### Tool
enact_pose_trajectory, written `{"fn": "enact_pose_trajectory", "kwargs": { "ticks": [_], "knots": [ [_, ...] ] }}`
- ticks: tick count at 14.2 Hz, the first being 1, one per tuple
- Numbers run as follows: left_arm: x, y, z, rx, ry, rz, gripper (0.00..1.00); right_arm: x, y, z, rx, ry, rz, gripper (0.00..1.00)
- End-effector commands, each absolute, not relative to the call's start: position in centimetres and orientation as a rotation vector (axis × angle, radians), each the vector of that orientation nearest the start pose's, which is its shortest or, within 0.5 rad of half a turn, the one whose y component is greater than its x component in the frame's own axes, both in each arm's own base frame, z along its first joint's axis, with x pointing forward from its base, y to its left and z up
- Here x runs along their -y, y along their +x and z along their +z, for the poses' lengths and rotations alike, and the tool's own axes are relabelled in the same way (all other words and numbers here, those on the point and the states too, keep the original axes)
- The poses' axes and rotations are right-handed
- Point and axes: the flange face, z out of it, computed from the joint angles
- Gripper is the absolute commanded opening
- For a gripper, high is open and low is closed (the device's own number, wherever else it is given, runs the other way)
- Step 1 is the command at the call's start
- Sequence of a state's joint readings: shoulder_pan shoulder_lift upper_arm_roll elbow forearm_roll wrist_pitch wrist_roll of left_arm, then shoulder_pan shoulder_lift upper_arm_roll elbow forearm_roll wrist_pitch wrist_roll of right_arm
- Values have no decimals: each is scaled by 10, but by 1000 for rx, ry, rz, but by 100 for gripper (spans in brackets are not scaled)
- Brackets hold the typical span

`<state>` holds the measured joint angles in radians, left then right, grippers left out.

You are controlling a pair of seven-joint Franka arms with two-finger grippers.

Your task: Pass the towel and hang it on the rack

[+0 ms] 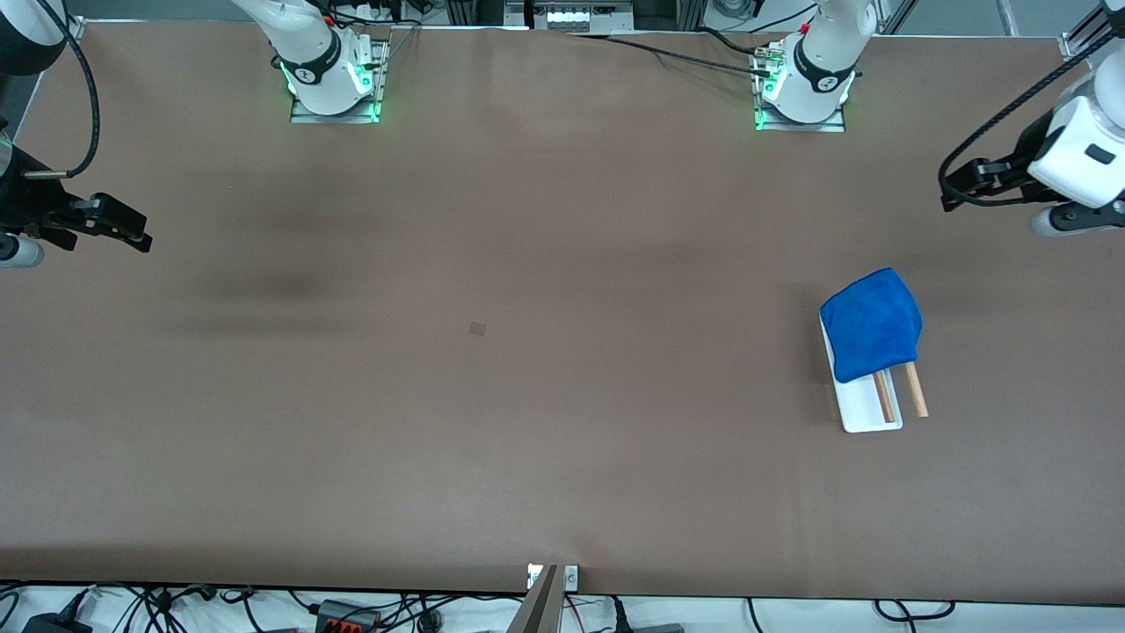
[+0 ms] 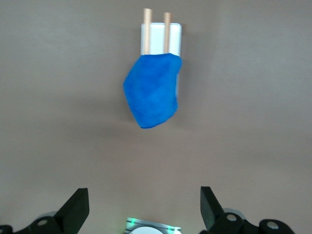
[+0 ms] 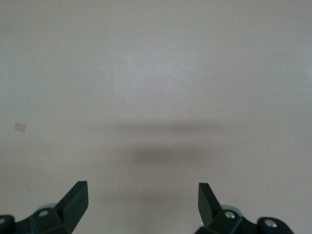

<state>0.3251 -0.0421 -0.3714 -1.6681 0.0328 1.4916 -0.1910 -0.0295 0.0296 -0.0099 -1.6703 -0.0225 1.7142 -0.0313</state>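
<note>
No text, label or number can be read anywhere.

Only the towel-draped rack stands on the table; open passage all around it

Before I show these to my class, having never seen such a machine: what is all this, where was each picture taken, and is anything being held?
These are two robot arms at a brown table. The wide picture comes from a high camera facing them; their white bases stand along its top. The other two come from cameras on each arm's wrist, looking past its claw. The left claw hangs open over the table's edge at its own end, empty. The right claw is open and empty over its end, seeing only bare table. A blue towel is draped over a small rack, whose two wooden rods poke out toward the front camera. Nothing is held.
</note>
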Motion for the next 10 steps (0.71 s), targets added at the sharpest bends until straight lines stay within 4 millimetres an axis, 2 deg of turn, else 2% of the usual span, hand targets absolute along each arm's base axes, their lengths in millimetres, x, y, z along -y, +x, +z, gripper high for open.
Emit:
{"fn": "enact_pose_trajectory", "kwargs": {
  "ticks": [1,3,5,10],
  "knots": [
    [21,523,593,192,-3130,188,100,24,569,575,-9,-3168,-35,100],
    [-3,521,586,115,-3179,184,100,24,569,574,-6,-3168,-35,100],
    [-3,511,585,86,-3182,187,100,25,570,574,-9,-3168,-40,100],
    [10,510,585,65,-3163,202,100,23,570,575,-6,-3168,-57,100]
  ]
}}
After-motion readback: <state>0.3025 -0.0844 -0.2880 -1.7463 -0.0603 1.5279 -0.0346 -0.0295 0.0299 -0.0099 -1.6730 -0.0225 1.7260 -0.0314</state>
